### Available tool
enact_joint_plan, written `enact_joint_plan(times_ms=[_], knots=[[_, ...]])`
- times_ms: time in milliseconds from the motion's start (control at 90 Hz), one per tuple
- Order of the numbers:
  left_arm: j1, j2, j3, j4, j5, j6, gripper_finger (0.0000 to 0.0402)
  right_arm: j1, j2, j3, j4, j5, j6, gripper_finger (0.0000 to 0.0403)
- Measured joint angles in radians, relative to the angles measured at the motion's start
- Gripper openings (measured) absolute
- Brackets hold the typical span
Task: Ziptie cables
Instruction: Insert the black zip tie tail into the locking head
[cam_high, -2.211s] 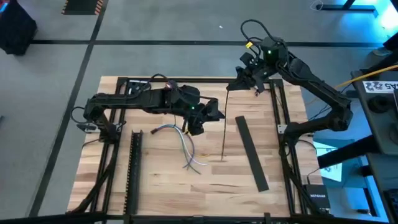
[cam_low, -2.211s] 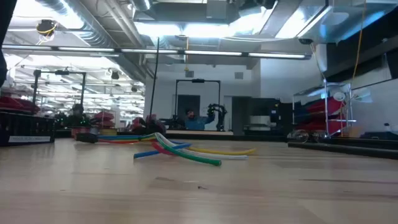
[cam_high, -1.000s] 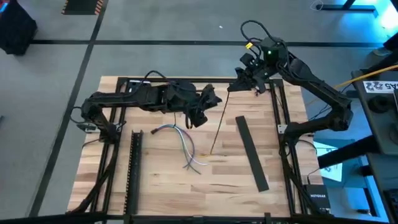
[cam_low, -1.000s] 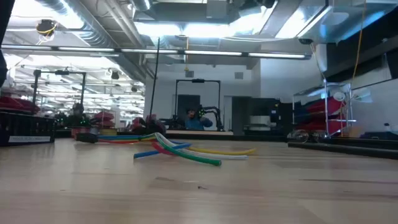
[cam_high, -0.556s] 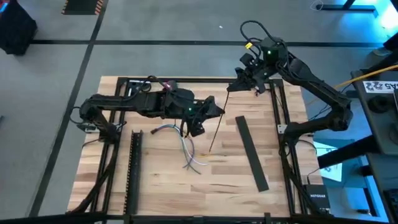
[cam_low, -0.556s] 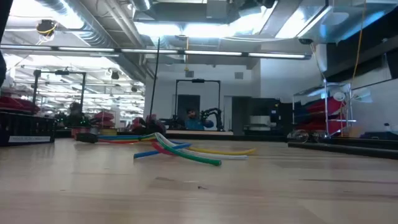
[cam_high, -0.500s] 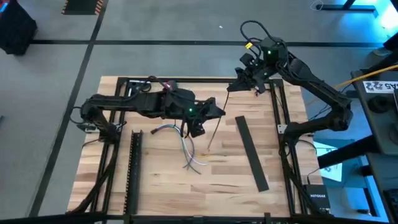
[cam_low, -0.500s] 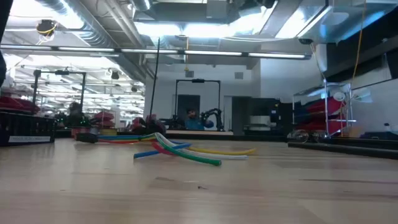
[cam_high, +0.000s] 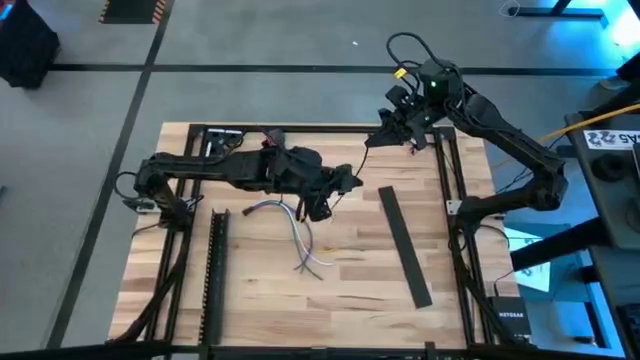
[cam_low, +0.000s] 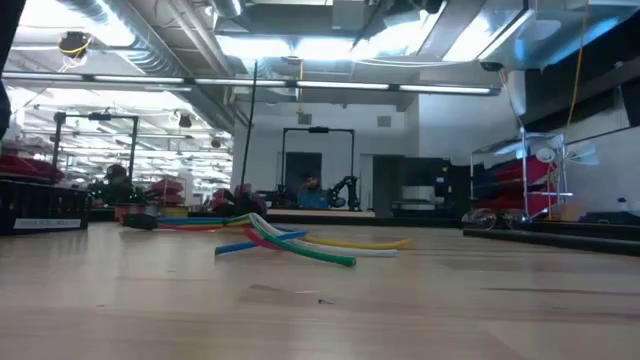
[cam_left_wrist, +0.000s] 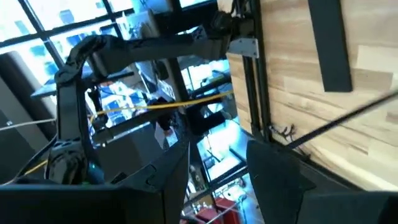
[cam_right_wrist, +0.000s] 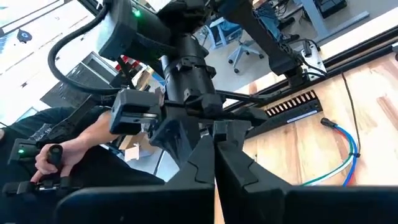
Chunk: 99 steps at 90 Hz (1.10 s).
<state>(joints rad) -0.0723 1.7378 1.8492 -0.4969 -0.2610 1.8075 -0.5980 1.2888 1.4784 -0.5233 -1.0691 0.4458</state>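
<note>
Your left gripper (cam_high: 345, 185), its fingers spread around a zip-tie strip (cam_left_wrist: 348, 121), hangs just beyond the cables (cam_high: 298, 238), whose long axis runs toward the table's near edge, nearer this arm.

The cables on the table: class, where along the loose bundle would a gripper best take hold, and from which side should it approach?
Grip the cables from straight above, probably where the strands run closest together at mid-length. They lie flat on the table, joined in a black connector at one end and fanning apart at the other, so the loose end would offer single wires only. The left gripper is nearest.
</note>
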Motion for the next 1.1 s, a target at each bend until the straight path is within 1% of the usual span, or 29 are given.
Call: enact_joint_plan(times_ms=[167, 333, 567, 856, 1100], knots=[[0.004, -0.01, 0.0, -0.038, -0.013, -0.025, 0.0152, 0.0, 0.0, 0.0, -0.002, -0.004, 0.0, 0.0], [0.01, -0.013, 0.0, -0.041, -0.012, -0.014, 0.0133, 0.0, 0.0, 0.0, -0.002, -0.005, -0.002, 0.0], [0.009, 0.004, 0.0, -0.036, 0.06, 0.004, 0.0118, 0.0, 0.0, 0.0, -0.001, -0.005, -0.004, 0.0], [0.01, 0.059, 0.0, -0.025, 0.073, 0.033, 0.0117, 0.0, 0.0, 0.0, -0.001, -0.004, -0.005, 0.0], [-0.014, 0.065, 0.0, -0.025, 0.077, -0.088, 0.0117, 0.0, 0.0, 0.0, 0.0, 0.003, -0.007, 0.0]])
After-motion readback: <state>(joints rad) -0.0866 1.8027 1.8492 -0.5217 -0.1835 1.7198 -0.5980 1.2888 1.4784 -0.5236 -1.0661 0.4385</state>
